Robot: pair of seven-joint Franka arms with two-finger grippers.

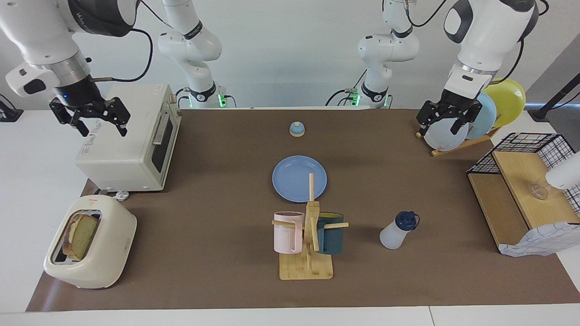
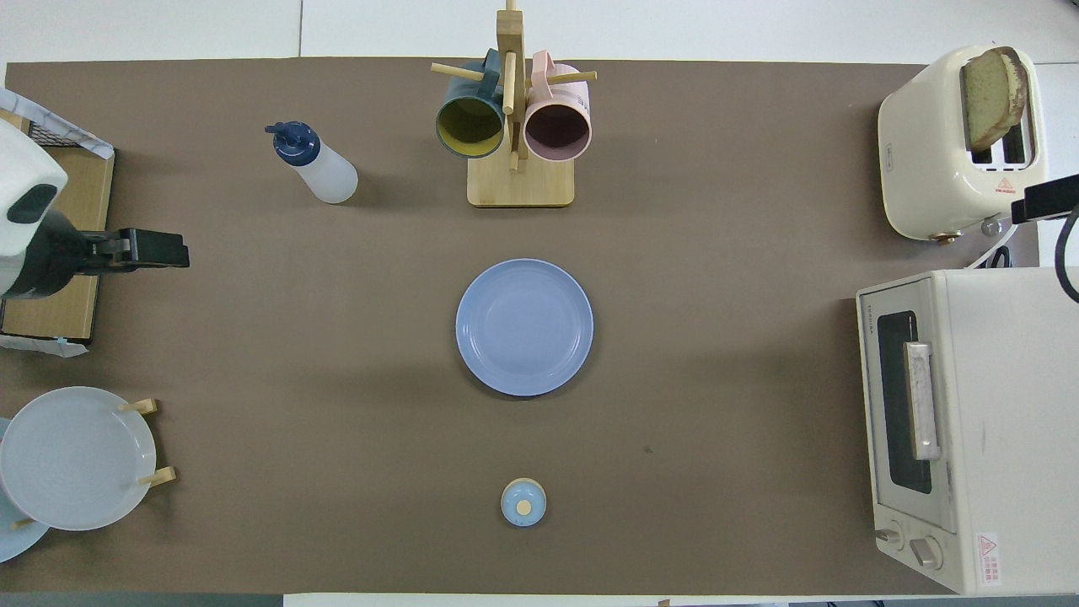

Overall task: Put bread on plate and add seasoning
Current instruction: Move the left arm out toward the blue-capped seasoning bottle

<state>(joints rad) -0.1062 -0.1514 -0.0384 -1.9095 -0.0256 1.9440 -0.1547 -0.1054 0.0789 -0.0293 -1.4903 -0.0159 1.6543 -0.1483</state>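
Two grippers hang with jaws spread and holding nothing: the right gripper (image 1: 89, 118) is over the gap between the toaster and the oven at the right arm's end of the table, the left gripper (image 1: 446, 118) is over bare table between the rack of plates (image 1: 471, 122) and the seasoning at the left arm's end. The bread (image 1: 80, 235) stands upright in one slot of the cream toaster (image 1: 90, 242), farther from the robots than the oven, its top edge proud of the slot. The plate (image 1: 299, 179) lies bare at mid-table, with the small bell (image 1: 297, 129) nearer to the robots and the mug tree (image 1: 308, 240) farther. The seasoning (image 1: 398, 231) stands upright beside the mug tree, toward the left arm's end. Nothing is done yet; lifting the bread looks like the first step, and the right arm is the closer one. To do it well, I would come straight down over the slot, pinch the slice across its thin faces near the top crust, and draw it up vertically so it does not catch the slot walls or drag the toaster, then lay it flat in the plate's middle
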